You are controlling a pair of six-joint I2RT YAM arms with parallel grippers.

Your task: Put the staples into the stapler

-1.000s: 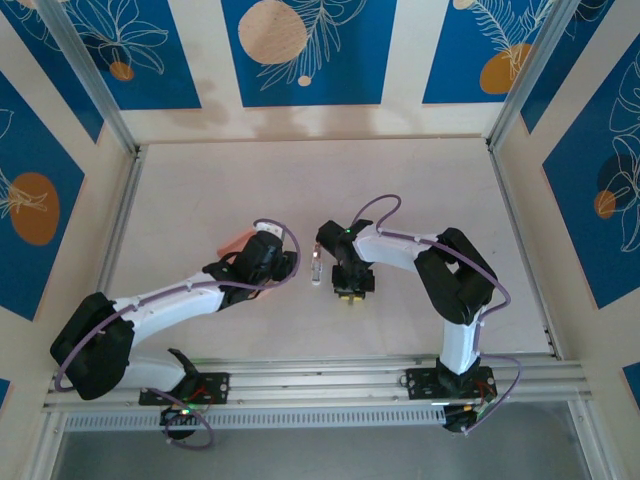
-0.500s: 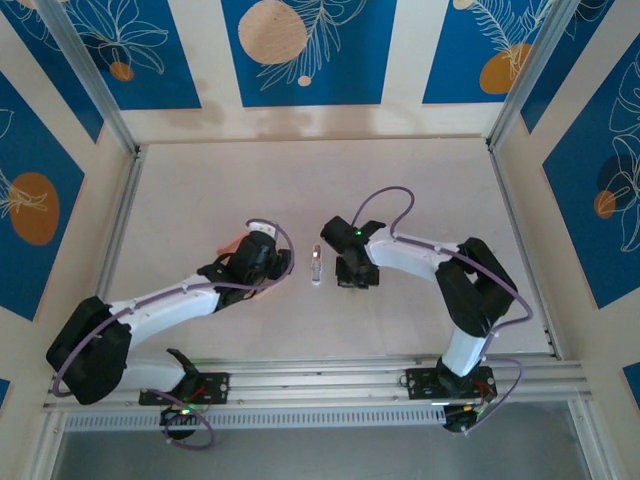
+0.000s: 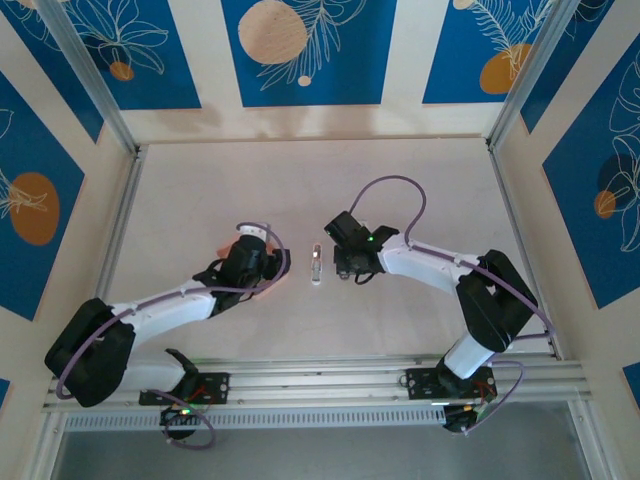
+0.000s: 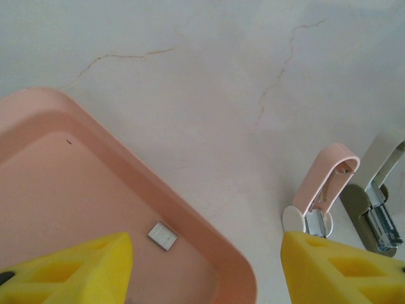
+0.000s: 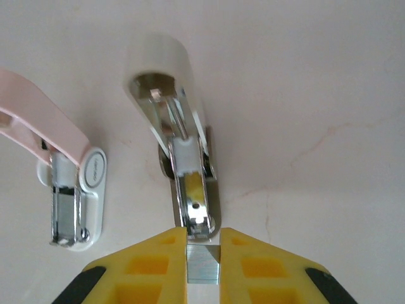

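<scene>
The right gripper (image 5: 202, 252) pinches a short grey strip of staples (image 5: 202, 266) between its 2 yellow fingers (image 5: 161, 256), which are nearly together, parted by no more than the strip's width. The strip sits at the very fingertips, just short of the near end of the stapler (image 5: 188, 174). The stapler lies on the pale tabletop (image 5: 316, 76) with its white cover swung up and its chrome channel open toward the fingers. Strip and channel are roughly in line; whether they touch cannot be told. A pink-and-white piece (image 5: 66, 174), also hinged open, lies just beside the stapler on its left in the right wrist view.

On the other side, the left gripper (image 4: 205, 256) hangs over the corner of the shallow pink tray (image 4: 209, 240). Its fingers are spread wide and hold nothing. 1 small grey block of staples (image 4: 162, 236) lies flat on the tray floor close to the rim, between the 2 fingers but nearer the left one, and neither finger touches it. In the overhead view the stapler lies under the right gripper, mostly hidden by it.
</scene>
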